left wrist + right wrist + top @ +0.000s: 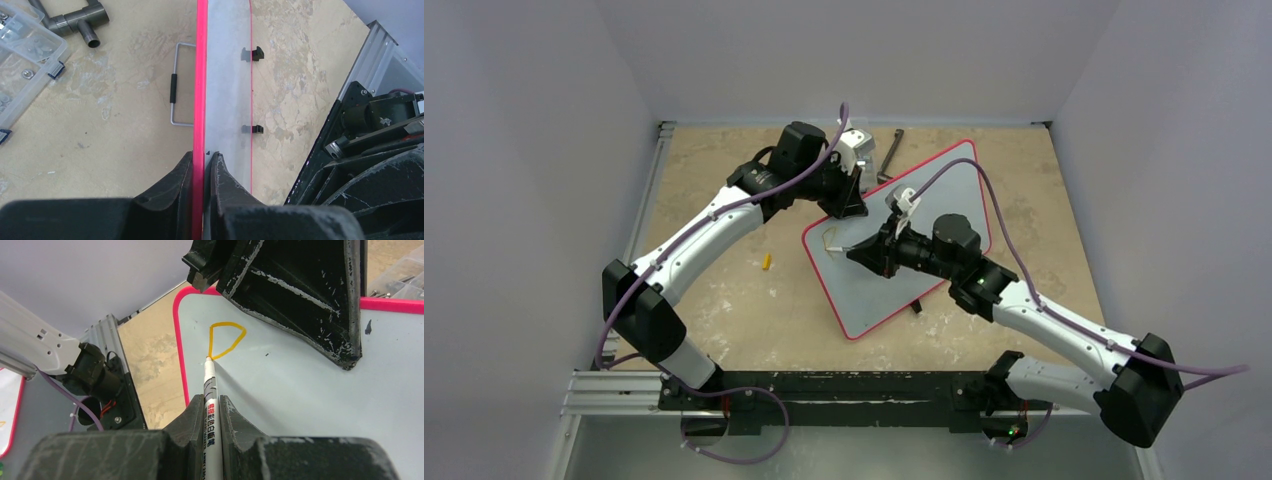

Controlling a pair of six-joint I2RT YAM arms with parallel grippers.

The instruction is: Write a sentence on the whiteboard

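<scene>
on the whiteboard, right tool pinches marker touching a drawn loop; left tool pinches its frame.

top: high, looking down | wrists: close, forward | shared: whiteboard

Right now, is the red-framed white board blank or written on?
Written on: the red-framed white board carries one closed orange-yellow marker loop near its corner.

Only one orange shape reads on the board.
You see a closed loop like a "D" on the whiteboard; the marker carries red and black print, too small to read.
</scene>
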